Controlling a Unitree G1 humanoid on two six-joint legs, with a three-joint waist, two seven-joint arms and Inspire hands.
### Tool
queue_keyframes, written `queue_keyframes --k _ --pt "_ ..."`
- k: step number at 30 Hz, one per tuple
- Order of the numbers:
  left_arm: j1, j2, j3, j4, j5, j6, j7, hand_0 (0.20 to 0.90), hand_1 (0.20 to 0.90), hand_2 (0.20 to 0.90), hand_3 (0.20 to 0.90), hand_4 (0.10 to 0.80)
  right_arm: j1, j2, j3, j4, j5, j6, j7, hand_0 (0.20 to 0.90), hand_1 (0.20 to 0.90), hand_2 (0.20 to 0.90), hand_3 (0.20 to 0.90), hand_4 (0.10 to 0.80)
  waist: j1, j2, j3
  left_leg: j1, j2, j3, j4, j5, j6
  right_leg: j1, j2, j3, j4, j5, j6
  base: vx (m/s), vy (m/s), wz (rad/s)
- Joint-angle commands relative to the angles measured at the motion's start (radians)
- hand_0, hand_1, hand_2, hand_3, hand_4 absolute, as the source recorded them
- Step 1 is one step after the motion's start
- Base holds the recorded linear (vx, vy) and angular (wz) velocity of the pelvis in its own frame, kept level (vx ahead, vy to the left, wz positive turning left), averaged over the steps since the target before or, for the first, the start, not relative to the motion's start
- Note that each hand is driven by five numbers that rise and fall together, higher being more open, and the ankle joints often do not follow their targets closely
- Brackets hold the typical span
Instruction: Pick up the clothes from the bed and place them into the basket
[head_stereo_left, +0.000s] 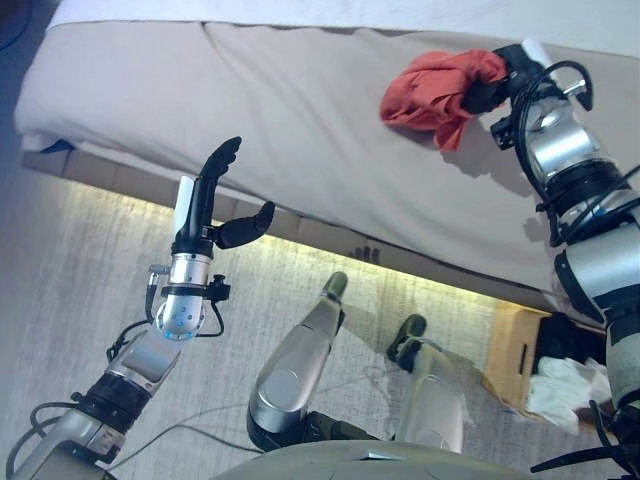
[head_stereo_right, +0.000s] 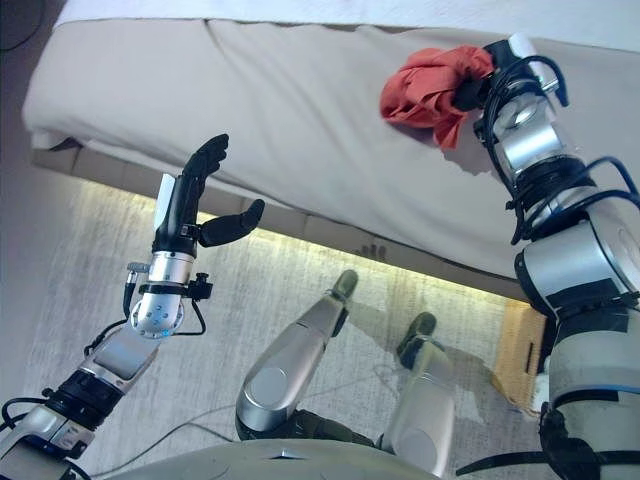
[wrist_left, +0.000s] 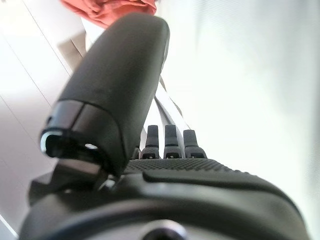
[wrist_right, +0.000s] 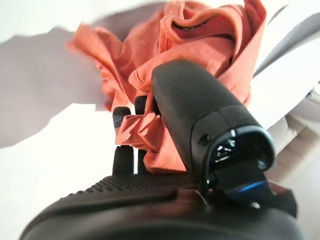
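A crumpled orange-red garment (head_stereo_left: 435, 88) is held bunched above the beige bed (head_stereo_left: 280, 110) toward its right side. My right hand (head_stereo_left: 492, 88) is at the garment's right edge, its fingers and thumb curled into the cloth (wrist_right: 150, 125), as the right wrist view shows. My left hand (head_stereo_left: 212, 205) is raised over the floor in front of the bed's near edge, fingers straight, thumb spread, nothing in it. A basket (head_stereo_left: 525, 350) of pale wood stands on the floor at the lower right, with white and dark cloth (head_stereo_left: 570, 385) inside.
The bed's near edge (head_stereo_left: 330, 235) runs diagonally across the view, with a lit strip beneath it. Grey carpet (head_stereo_left: 80, 280) covers the floor on the left. A white sheet (head_stereo_left: 350, 12) lies along the bed's far side.
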Motion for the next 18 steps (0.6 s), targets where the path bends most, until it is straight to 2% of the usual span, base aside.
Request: queue_keyframes --k 1,8,14,18 --pt "-0.005 0.012 0.087 0.015 0.032 -0.031 0.0 0.9 0.9 0.9 0.9 0.8 0.044 -0.136 -0.051 -0.11 0.057 -0.102 -0.043 0.3 0.3 0.3 0.2 0.1 -0.072 -0.051 -0.161 0.069 0.048 0.066 -0.067 -0.057 0.031 0.075 0.02 0.013 -0.026 0.01 -0.023 0.078 -0.026 -0.48" --pt "0.024 -0.02 0.093 0.018 0.061 0.011 -0.052 0.9 0.9 0.9 0.9 0.8 0.386 -0.199 -0.266 -0.281 0.057 -0.129 -0.023 0.3 0.3 0.3 0.2 0.1 -0.176 -0.099 -0.279 0.223 0.103 0.155 -0.163 -0.06 0.014 0.209 0.059 0.07 -0.18 0.055 -0.004 0.123 -0.049 -0.39" --pt "0.012 -0.045 0.085 0.039 0.066 0.031 -0.081 0.9 0.9 0.9 0.9 0.8 0.518 -0.215 -0.382 -0.367 0.023 -0.141 -0.036 0.3 0.3 0.3 0.2 0.1 -0.239 -0.108 -0.328 0.282 0.134 0.203 -0.176 -0.07 0.002 0.243 0.072 0.108 -0.199 0.057 -0.004 0.06 -0.03 -0.36" --pt "0.007 -0.068 0.073 0.061 0.06 0.042 -0.101 0.9 0.9 0.9 0.9 0.8 0.593 -0.231 -0.444 -0.409 0.011 -0.124 -0.033 0.3 0.3 0.3 0.2 0.1 -0.286 -0.109 -0.365 0.344 0.162 0.227 -0.251 -0.045 -0.018 0.262 0.09 0.143 -0.224 0.06 -0.003 0.038 -0.021 -0.34"
